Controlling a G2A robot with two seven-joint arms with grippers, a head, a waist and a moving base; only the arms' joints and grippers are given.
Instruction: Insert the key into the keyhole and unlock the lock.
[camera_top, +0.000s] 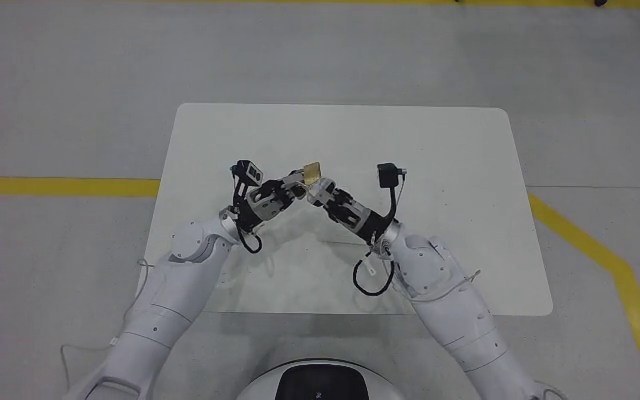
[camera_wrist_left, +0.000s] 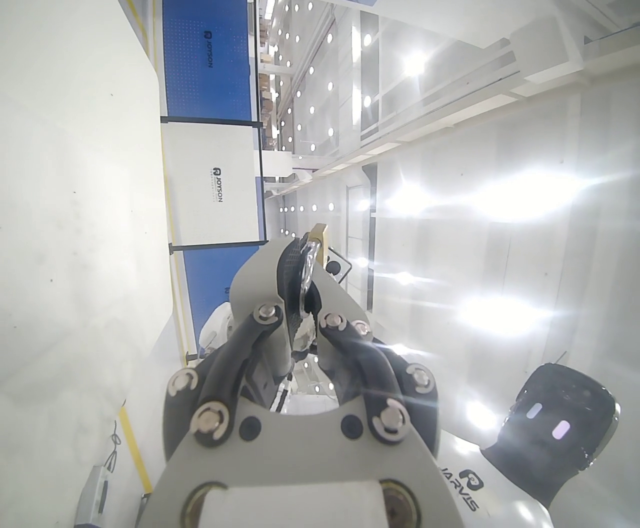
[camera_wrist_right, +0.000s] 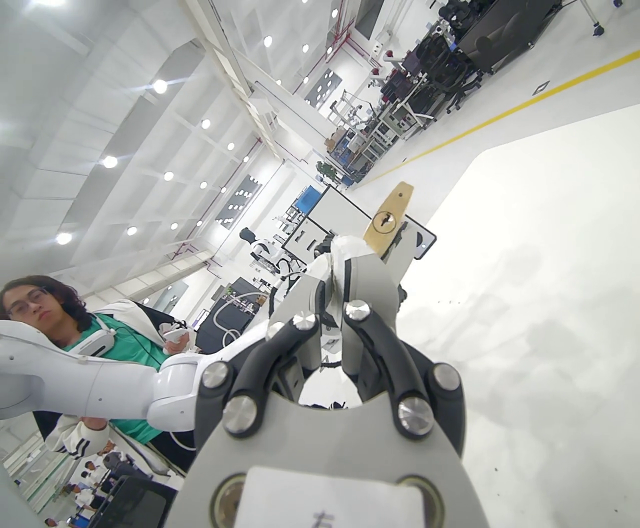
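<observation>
A: Two arms were nose to nose over the table (camera_top: 450, 230), just toward eleven o'clock from its middle in the top view.
B: And the left gripper (camera_wrist_right: 352, 257) had the prize, the brass lock (camera_wrist_right: 389, 220). Its jaws were squeezed in on one end, the body sticking out past the fingertips, held clear of the tabletop.
A: Its keyhole (camera_wrist_right: 383, 218) faced the right wrist camera, a dark slot, plain to see.
B: Over to the left gripper (camera_wrist_left: 302, 260), sitting at the lock's eight o'clock from above. Only a narrow gap there, both pads pinching the lock's silver shackle between them.
A: The left wrist view caught the lock's brass edge just past those fingertips.
B: Key touching or not? Nobody could tell from those angles.
A: The right gripper sat at the lock's five o'clock, so the lock was between the two, key not yet in the keyhole
</observation>
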